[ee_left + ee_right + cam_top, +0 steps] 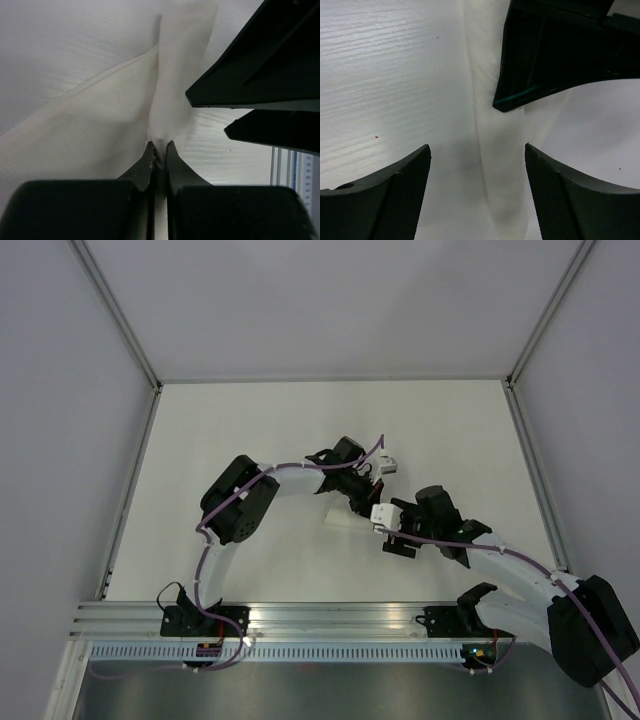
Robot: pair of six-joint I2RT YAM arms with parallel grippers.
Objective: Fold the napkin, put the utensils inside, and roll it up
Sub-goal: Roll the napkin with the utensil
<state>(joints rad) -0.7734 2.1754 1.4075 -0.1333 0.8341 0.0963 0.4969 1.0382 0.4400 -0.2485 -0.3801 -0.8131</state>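
At the left, clamped shut on a pinched-up ridge of the napkin (100,130) with the left fingers (142,172). Bunched at the tips and rising away from them as a narrow standing fold. Lying on the white counter (250,420) near its middle, mostly hidden under both wrists from above, with only a small pale patch on show. Probably mid-fold, judging by that raised ridge.

Could slip out here: thin, soft cloth, held by a small bite only, and liable to be stripped free by any quick pull, leaving the fold half made. Could also drag instead of folding: no sign of anything pinning the flat part, so prone to sliding whole across the smooth counter if carried over too low.

Further right, spread wide and holding nothing with the right fingers (395,195), poised over the same ridge, with cloth lying in the gap. Very near the left fingers, seen as a black shape in the upper corner of the right wrist view. Risk of a knock between the two on closing or turning. Risk too of catching a double layer and twisting the crease out of line.
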